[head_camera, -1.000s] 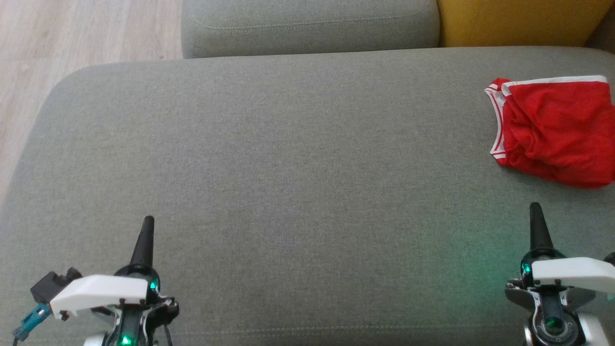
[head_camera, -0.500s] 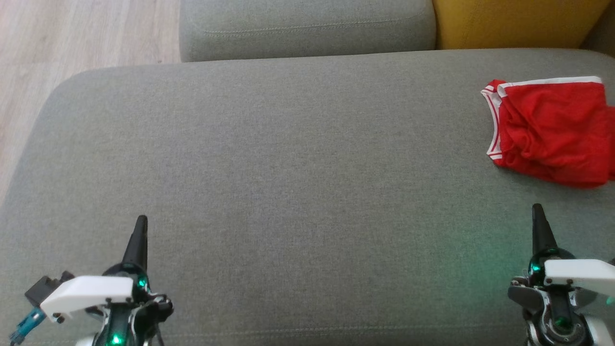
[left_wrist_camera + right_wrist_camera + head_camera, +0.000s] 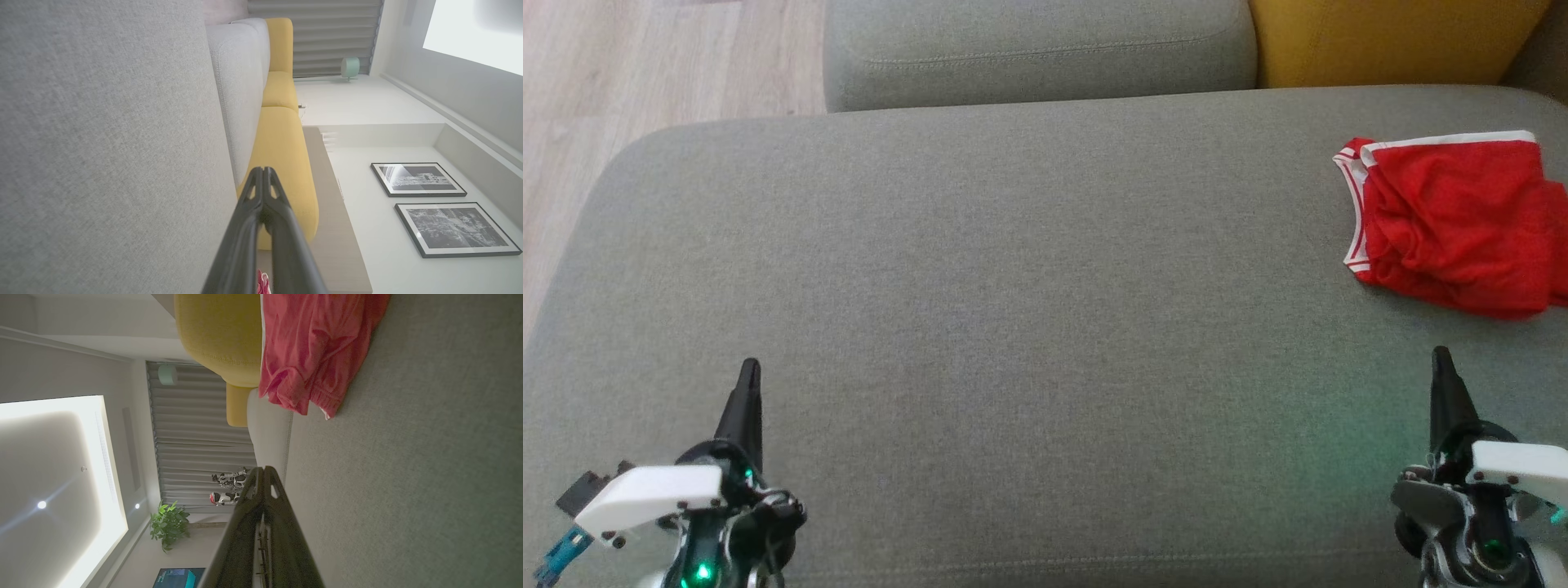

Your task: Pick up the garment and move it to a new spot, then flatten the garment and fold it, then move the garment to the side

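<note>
The garment (image 3: 1454, 224) looks light and limp; pinch its white-trimmed edge. Both closed and empty, the right tool (image 3: 1442, 359) sits near it, the left tool (image 3: 749, 369) well apart.

Right gripper (image 3: 263, 471) is seen with fingers pressed together, nothing held between them, tips over the grey seat cushion (image 3: 429, 477). Red garment (image 3: 314, 347) is seen crumpled on that cushion, well apart from the tips. A yellow cushion (image 3: 220, 335) is seen just behind it. Grey curtains (image 3: 192, 428) and a potted plant (image 3: 169, 524) are seen in the background.
</note>
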`<state>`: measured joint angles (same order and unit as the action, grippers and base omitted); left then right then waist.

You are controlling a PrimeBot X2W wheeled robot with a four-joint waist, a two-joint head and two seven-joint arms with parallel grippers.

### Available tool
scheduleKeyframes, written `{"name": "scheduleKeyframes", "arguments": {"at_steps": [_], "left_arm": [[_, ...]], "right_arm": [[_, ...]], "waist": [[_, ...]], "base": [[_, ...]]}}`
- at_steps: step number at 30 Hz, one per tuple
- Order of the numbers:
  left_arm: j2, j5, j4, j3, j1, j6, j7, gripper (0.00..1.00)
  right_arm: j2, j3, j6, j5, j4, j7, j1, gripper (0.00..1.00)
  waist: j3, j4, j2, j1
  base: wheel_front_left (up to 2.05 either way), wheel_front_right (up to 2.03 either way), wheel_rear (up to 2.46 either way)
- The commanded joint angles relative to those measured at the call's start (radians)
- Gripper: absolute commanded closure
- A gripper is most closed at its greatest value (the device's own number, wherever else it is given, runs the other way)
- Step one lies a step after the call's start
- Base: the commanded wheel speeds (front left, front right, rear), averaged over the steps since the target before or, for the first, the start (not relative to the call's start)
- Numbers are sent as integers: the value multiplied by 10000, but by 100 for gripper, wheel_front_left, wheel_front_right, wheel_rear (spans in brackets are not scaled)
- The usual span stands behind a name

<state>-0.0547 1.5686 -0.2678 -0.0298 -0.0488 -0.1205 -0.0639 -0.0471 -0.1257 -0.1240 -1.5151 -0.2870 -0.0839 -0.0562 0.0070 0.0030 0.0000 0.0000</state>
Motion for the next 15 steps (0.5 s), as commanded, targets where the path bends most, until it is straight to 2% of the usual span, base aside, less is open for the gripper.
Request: {"name": "scheduleKeyframes", "arguments": {"at_steps": [1, 6, 15], "left_arm": [[-170, 236, 266, -419, -533, -85, -111, 100], [-168, 644, 238, -546, -568, -102, -257, 100], [-148, 621, 236, -574, -570, -102, -280, 100]], "right_arm": [[-35, 158, -65, -348, 410, -157, -512, 100], [-32, 114, -67, -931, 422, -297, -517, 100], [-32, 115, -67, -932, 422, -296, -517, 100]], "waist": [[-9, -6, 0, 0], [-39, -29, 0, 0], [-39, -29, 0, 0]], "base": [[0, 0, 0], [0, 0, 0], [0, 0, 0]]}}
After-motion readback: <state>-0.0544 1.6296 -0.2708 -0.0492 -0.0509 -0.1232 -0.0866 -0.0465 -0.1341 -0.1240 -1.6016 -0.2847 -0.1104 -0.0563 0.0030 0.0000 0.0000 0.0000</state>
